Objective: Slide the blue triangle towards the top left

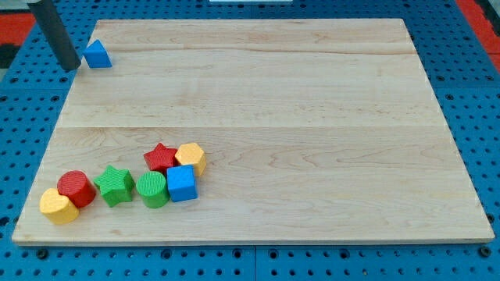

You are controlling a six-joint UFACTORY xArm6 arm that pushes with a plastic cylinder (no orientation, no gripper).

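The blue triangle (97, 55) sat at the board's (312, 117) top-left corner, close to the left edge. My tip (72, 67), a bare rod with nothing to open or hold, stood just left of it, off the board's edge. Any further push would probably need to come from the left, gently, to keep the triangle aboard. No containers were present.
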